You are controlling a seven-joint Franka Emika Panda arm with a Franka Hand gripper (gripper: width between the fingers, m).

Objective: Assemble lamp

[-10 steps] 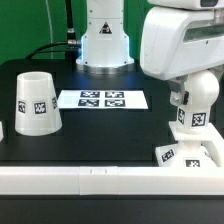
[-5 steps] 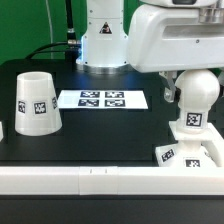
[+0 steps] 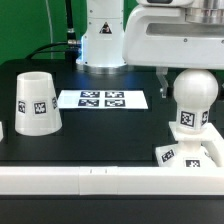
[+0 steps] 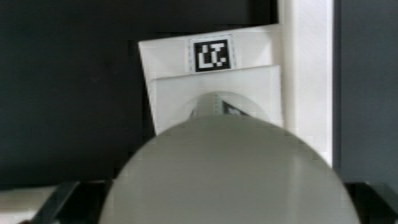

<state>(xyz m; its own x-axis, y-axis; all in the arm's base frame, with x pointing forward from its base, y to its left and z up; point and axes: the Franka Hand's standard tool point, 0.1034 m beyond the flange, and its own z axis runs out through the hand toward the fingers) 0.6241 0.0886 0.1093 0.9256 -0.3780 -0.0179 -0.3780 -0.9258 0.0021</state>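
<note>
The rounded white bulb (image 3: 192, 100) is upright at the exterior view's right, its tag facing the camera. It is just above the flat square base (image 3: 190, 154), which lies by the front rail. My gripper (image 3: 190, 82) comes down from above, a dark finger (image 3: 163, 80) on the bulb's side. In the wrist view the bulb (image 4: 222, 170) fills the gap between my fingers (image 4: 63, 205), and the gripper (image 4: 214, 208) is shut on it. Beyond it lies the base (image 4: 214, 85) with its tag showing and its socket covered. The tapered shade (image 3: 35, 102) stands at the exterior view's left.
The marker board (image 3: 103, 99) lies flat in the middle of the black table. A long white border rail (image 3: 90, 181) runs along the front edge. The arm's white pedestal (image 3: 105, 42) stands at the back.
The arm's white body has turned, so more of the bulb shows. The bulb has stayed in place. Shade and base have not moved.
</note>
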